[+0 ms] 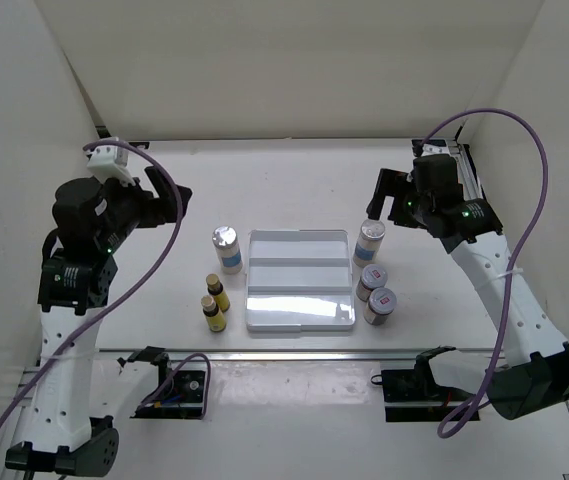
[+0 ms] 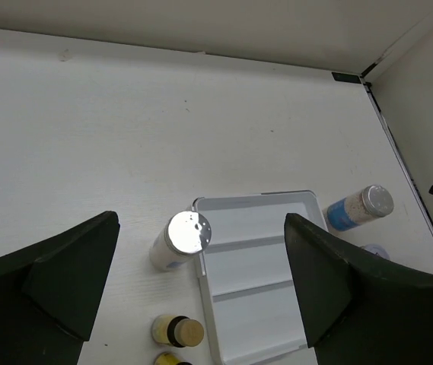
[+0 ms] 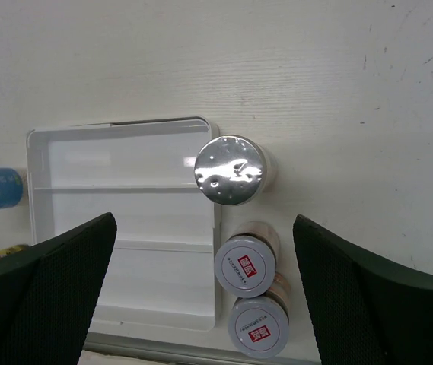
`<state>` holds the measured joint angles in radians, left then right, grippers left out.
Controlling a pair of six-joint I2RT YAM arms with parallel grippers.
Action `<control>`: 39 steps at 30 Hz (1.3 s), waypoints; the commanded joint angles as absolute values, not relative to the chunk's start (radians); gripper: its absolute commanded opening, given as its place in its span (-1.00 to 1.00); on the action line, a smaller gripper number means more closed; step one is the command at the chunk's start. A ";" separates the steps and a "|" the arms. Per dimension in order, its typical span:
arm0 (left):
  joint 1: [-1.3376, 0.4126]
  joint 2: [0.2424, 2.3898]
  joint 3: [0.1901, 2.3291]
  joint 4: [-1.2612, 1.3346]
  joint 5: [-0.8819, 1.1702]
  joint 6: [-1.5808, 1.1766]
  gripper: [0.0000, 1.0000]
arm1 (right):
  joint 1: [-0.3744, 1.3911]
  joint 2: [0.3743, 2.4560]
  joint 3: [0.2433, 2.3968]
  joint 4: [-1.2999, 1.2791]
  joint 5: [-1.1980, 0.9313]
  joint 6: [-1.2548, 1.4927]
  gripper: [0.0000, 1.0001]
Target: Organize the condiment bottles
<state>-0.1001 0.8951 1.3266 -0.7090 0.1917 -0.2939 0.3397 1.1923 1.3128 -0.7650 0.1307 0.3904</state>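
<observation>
Six bottles are standing on the table outside the white tray; none is sitting on its steps yet.

1. The left gripper is hanging well to the left of the tray's far corner. Its fingers are spread wide and holding nothing.
2. The left tall jar is standing upright just beside the tray's far left corner.
3. The far yellow bottle and the near yellow bottle are standing close together, near the tray's left side towards its front.
4. The right tall jar is standing upright just beside the tray's far right corner.
5. The far short jar and the near short jar are sitting next to each other along the tray's right rim. Whether they are touching cannot be told.
6. The right gripper is hovering above the right tall jar, just beyond the tray's far right corner. Its fingers are spread wide and empty.

Risks, as judged:
- Both tall jars are looking top-heavy, so an off-centre descent could be tipping one over or pushing it against the rim.
- The paired bottles are leaving little room, so a finger coming down between them is likely to knock the neighbour.
- Pinching on the smooth metal caps could be causing a slip.
- A jar set down across a step edge may end up leaning.
</observation>
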 commanded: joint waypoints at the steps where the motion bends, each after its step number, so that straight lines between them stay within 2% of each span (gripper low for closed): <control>1: -0.103 0.884 1.342 -0.747 0.193 -0.321 1.00 | 0.336 1.174 1.331 -0.765 0.167 0.435 1.00; 14: -0.103 0.904 1.371 -0.808 0.202 -0.330 1.00 | 0.336 1.219 1.322 -0.802 0.170 0.420 1.00; 23: -0.103 0.959 1.482 -0.919 0.213 -0.340 1.00 | 0.336 1.376 1.385 -0.837 0.109 0.377 1.00; 30: -0.103 0.936 1.438 -0.928 0.189 -0.373 1.00 | 0.336 1.479 1.374 -0.838 0.136 0.348 1.00; 33: -0.103 0.927 1.404 -0.928 0.189 -0.373 1.00 | 0.336 1.541 1.374 -0.838 0.156 0.336 0.85; 37: -0.103 0.917 1.365 -0.928 0.180 -0.373 1.00 | 0.345 1.582 1.384 -0.838 0.166 0.336 0.43; 38: -0.103 0.917 1.365 -0.937 0.179 -0.373 1.00 | 0.345 1.598 1.384 -0.838 0.166 0.336 0.26; 39: -0.103 0.917 1.355 -0.937 0.167 -0.382 1.00 | 0.345 1.612 1.384 -0.838 0.166 0.336 0.19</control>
<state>-0.1001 0.9337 1.3705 -0.9253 0.1905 -0.3687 0.3435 1.5940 1.3472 -0.8200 0.1471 0.3504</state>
